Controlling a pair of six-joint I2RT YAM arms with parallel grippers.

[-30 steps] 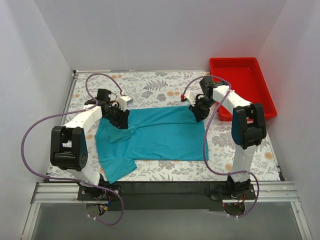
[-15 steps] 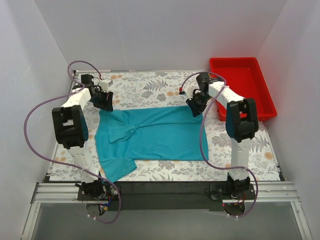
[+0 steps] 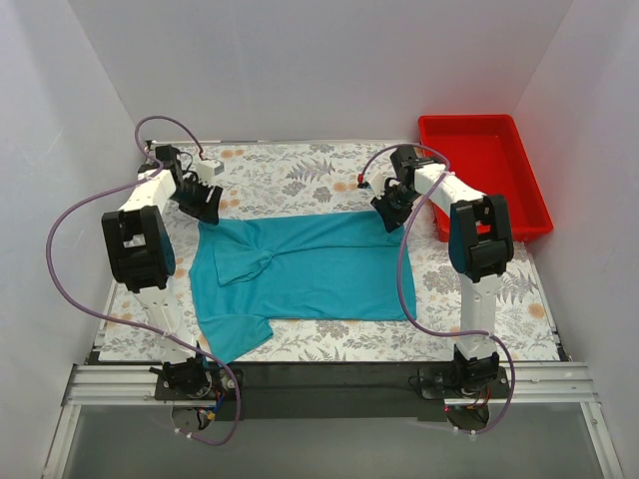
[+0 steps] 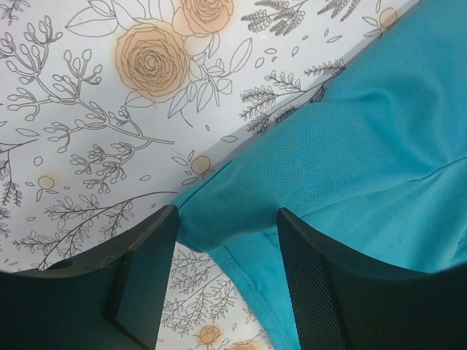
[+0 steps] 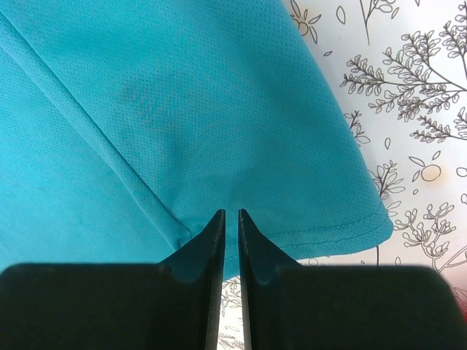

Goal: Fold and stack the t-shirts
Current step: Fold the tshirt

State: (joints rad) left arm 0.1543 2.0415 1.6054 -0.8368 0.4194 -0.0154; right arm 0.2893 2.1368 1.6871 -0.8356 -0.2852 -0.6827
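A teal-blue t-shirt [image 3: 310, 264] lies spread flat on the floral table cover, with one sleeve reaching toward the front left. My left gripper [image 3: 207, 205] is open at the shirt's far left corner. In the left wrist view that gripper [image 4: 226, 219] has its jaws either side of a folded corner of the shirt [image 4: 365, 146], not closed on it. My right gripper [image 3: 389, 212] is at the shirt's far right corner. In the right wrist view this gripper [image 5: 230, 213] is shut, its tips over the hem of the flat fabric [image 5: 182, 109].
A red plastic tray [image 3: 469, 121] stands at the back right, just beyond the right arm. The floral table cover [image 3: 300, 170] runs bare behind the shirt. White walls close in the left, back and right.
My left arm has swung from over the shirt's left shoulder out to the far left corner. My right gripper has drawn back slightly toward the far edge. The shirt lies as before on the left.
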